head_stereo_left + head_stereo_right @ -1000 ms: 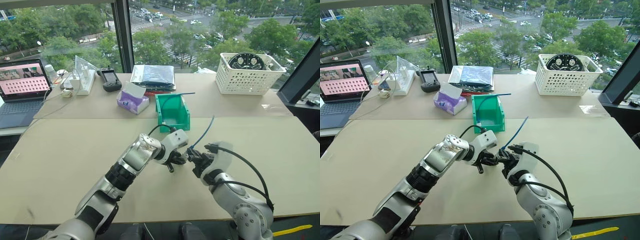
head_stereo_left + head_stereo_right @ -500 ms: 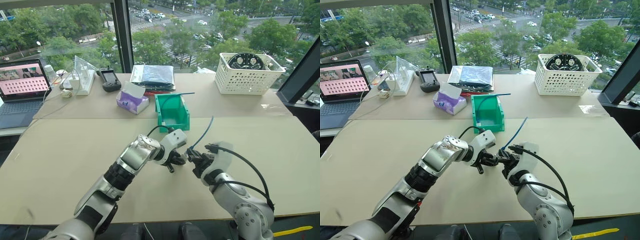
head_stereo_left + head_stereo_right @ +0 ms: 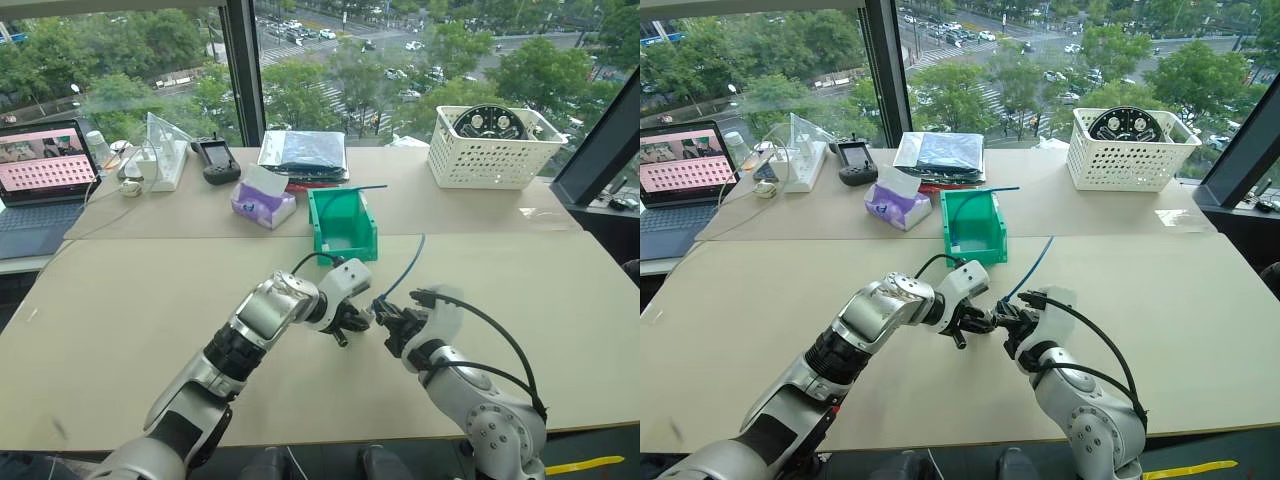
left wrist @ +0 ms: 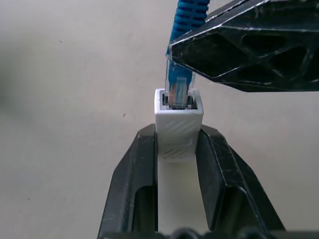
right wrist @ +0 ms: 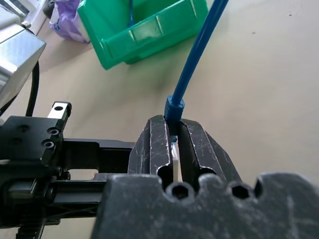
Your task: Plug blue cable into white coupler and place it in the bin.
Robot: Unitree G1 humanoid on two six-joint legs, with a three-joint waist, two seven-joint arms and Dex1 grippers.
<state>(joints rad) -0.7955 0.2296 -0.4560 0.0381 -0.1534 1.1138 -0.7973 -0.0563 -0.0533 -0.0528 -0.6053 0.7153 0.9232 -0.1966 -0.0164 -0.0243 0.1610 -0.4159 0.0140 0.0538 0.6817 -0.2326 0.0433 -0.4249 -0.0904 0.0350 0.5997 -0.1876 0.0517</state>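
Arms meet mid-counter, tips facing each other just above the surface. Left pincer clamped on white coupler, socket toward the other arm. Right pincer pinched narrow on blue cable just behind its plug, plug tip seated in the coupler socket. Cable arcs up and away toward the bin, which sits behind the arms; a dark blue cable hangs over its rim. White basket at far right holds a round black part.
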